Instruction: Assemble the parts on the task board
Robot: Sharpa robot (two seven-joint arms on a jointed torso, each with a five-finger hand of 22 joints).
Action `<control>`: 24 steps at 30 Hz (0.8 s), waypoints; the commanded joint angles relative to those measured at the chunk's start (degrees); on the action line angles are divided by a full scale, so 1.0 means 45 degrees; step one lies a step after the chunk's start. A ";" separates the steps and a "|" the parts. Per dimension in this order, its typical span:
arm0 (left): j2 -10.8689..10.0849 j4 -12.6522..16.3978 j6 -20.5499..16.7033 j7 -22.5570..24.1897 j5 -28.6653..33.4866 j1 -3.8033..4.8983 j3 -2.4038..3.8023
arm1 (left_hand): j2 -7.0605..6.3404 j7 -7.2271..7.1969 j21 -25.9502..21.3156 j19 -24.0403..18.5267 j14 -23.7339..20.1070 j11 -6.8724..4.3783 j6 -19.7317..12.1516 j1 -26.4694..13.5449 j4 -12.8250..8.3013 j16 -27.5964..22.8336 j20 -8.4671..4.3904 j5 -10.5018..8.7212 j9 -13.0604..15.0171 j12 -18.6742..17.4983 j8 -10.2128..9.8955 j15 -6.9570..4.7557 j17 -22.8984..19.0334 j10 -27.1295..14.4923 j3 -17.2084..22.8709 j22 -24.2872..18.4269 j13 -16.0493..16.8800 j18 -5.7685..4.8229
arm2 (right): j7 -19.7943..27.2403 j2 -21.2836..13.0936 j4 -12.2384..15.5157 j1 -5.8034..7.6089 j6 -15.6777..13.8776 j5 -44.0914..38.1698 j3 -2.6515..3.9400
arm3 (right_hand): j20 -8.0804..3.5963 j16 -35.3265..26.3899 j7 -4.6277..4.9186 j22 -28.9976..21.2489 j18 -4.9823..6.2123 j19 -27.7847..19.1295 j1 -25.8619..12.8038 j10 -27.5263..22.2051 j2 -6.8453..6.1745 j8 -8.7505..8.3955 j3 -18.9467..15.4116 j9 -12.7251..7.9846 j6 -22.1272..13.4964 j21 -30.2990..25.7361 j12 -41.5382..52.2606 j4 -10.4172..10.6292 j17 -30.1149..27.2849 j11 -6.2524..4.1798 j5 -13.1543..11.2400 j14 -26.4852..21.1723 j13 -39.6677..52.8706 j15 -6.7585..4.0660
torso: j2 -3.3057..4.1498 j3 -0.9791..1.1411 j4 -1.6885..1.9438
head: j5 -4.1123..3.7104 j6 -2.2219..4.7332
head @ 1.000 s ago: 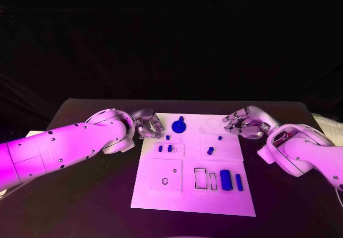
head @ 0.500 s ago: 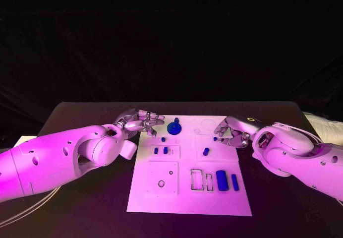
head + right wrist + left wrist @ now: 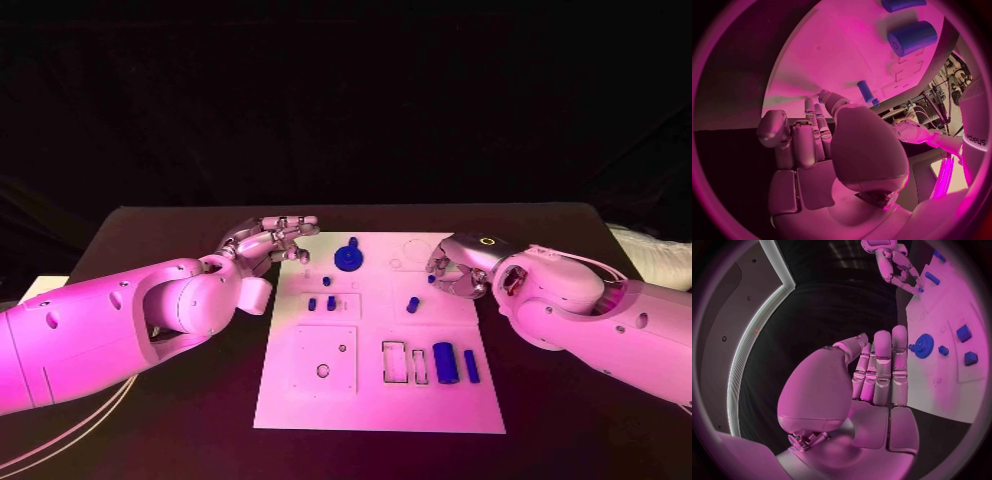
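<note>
Fingers of the left hand: extended side by side, nearly straight, thumb folded across the palm; nothing held, nothing touched. Fingers of the right hand: curled loosely inward, close together; a small blue peg visible between their tips and the thumb, though whether the tips touch the board cannot be told.

Task board: white plate lying between the two hands, its far corners just beside each set of fingertips.

Parts on the board:
- blue gear, just beyond the left fingertips, apart from them;
- two small blue blocks, seated in a square panel near the left hand;
- short blue peg, near the right fingertips;
- thick blue cylinder and thin blue bar, side by side, beside two open rectangular slots, well apart from both hands.
</note>
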 commanded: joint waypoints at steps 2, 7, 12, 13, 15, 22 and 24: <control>-0.0026 0.0117 0.0068 0.0485 0.0520 -0.0004 0.0007 | 0.0109 -0.0029 -0.0090 -0.0061 -0.0106 0.0017 0.0095 -0.0039 0.0003 -0.0007 -0.0059 -0.0004 0.0021 0.0066 0.0084 0.0006 -0.0019 0.0090 -0.0098 -0.0017 0.0016 0.0260 | -0.0221 0.0132 -0.0132 -0.0036 0.0648 -0.0372 0.0000 | -0.0058 0.0029 -0.0026 -0.0005 0.0024 0.0052 -0.0069 0.0164 0.0049 -0.0034 0.0143 0.0000 0.0002 -0.0024 -0.0036 0.0015 -0.0011 -0.0018 -0.0081 0.0522 -0.0119 0.0019 | 0.0008 0.0012 0.0017 | -0.0030 -0.0036; -0.0043 0.0147 0.0090 0.0472 0.0518 -0.0005 0.0007 | 0.0106 -0.0029 -0.0097 -0.0061 -0.0112 0.0016 0.0100 -0.0041 -0.0004 -0.0009 -0.0061 -0.0003 0.0021 0.0078 0.0090 0.0004 -0.0025 0.0090 -0.0111 -0.0022 0.0016 0.0260 | -0.0112 0.0233 -0.0177 -0.0095 0.0846 -0.0271 -0.0002 | -0.0072 0.0090 -0.0072 0.0099 0.0003 0.0125 -0.0048 0.0552 0.0184 0.0069 0.0307 0.0067 0.0311 0.0039 0.0078 -0.0028 0.0063 -0.0084 -0.0208 0.0545 -0.0303 0.0005 | -0.0010 0.0015 -0.0001 | -0.0002 -0.0078; -0.0048 0.0149 0.0115 0.0451 0.0514 -0.0005 0.0007 | 0.0110 -0.0032 -0.0105 -0.0060 -0.0119 0.0012 0.0106 -0.0031 -0.0019 -0.0011 -0.0064 -0.0001 0.0021 0.0094 0.0098 0.0002 -0.0033 0.0091 -0.0121 -0.0029 0.0016 0.0260 | -0.0029 0.0292 -0.0170 -0.0141 0.0922 -0.0230 -0.0003 | -0.0096 0.0152 -0.0124 0.0249 -0.0025 0.0220 -0.0039 0.0862 0.0275 0.0143 0.0414 0.0130 0.0577 0.0136 0.0137 -0.0081 0.0130 -0.0147 -0.0301 0.0569 -0.0433 -0.0029 | -0.0014 0.0020 0.0001 | 0.0002 -0.0087; -0.0049 0.0149 0.0126 0.0441 0.0513 -0.0005 0.0007 | 0.0112 -0.0033 -0.0108 -0.0060 -0.0122 0.0011 0.0110 -0.0026 -0.0026 -0.0012 -0.0066 0.0000 0.0021 0.0101 0.0102 0.0000 -0.0037 0.0092 -0.0125 -0.0031 0.0016 0.0260 | -0.0020 0.0304 -0.0171 -0.0148 0.0931 -0.0226 -0.0003 | -0.0101 0.0162 -0.0132 0.0281 -0.0032 0.0240 -0.0038 0.0909 0.0292 0.0150 0.0434 0.0140 0.0615 0.0157 0.0140 -0.0092 0.0142 -0.0155 -0.0325 0.0573 -0.0458 -0.0036 | -0.0017 0.0020 0.0000 | -0.0003 -0.0087; -0.0049 0.0148 0.0137 0.0428 0.0511 -0.0005 0.0007 | 0.0118 -0.0036 -0.0117 -0.0059 -0.0129 0.0007 0.0118 -0.0015 -0.0042 -0.0015 -0.0070 0.0002 0.0022 0.0120 0.0112 -0.0003 -0.0046 0.0093 -0.0136 -0.0039 0.0016 0.0260 | -0.0010 0.0326 -0.0174 -0.0159 0.0951 -0.0221 -0.0003 | -0.0114 0.0189 -0.0149 0.0362 -0.0047 0.0290 -0.0022 0.1029 0.0341 0.0175 0.0483 0.0166 0.0714 0.0210 0.0156 -0.0124 0.0170 -0.0180 -0.0393 0.0584 -0.0504 -0.0048 | -0.0017 0.0020 0.0000 | -0.0003 -0.0087; -0.0046 0.0130 0.0156 0.0387 0.0474 -0.0005 0.0007 | 0.0120 -0.0038 -0.0121 -0.0058 -0.0132 0.0006 0.0122 -0.0011 -0.0049 -0.0015 -0.0071 0.0002 0.0022 0.0127 0.0116 -0.0005 -0.0050 0.0094 -0.0141 -0.0041 0.0016 0.0260 | -0.0005 0.0384 -0.0161 -0.0188 0.1089 -0.0228 -0.0004 | -0.0163 0.0252 -0.0211 0.0590 -0.0090 0.0421 0.0076 0.1450 0.0509 0.0273 0.0670 0.0271 0.1057 0.0364 0.0195 -0.0306 0.0218 -0.0265 -0.0687 0.0607 -0.0640 -0.0105 | -0.0007 0.0020 0.0011 | -0.0011 -0.0110; -0.0047 0.0121 0.0149 0.0375 0.0462 -0.0005 0.0007 | 0.0123 -0.0040 -0.0127 -0.0058 -0.0137 0.0004 0.0128 -0.0003 -0.0061 -0.0017 -0.0074 0.0002 0.0022 0.0141 0.0124 -0.0008 -0.0057 0.0096 -0.0149 -0.0047 0.0016 0.0260 | -0.0010 0.0394 -0.0148 -0.0197 0.1118 -0.0257 -0.0004 | -0.0176 0.0262 -0.0230 0.0635 -0.0098 0.0445 0.0091 0.1544 0.0543 0.0296 0.0705 0.0297 0.1130 0.0395 0.0198 -0.0353 0.0224 -0.0286 -0.0709 0.0610 -0.0664 -0.0123 | -0.0009 0.0020 0.0008 | -0.0010 -0.0107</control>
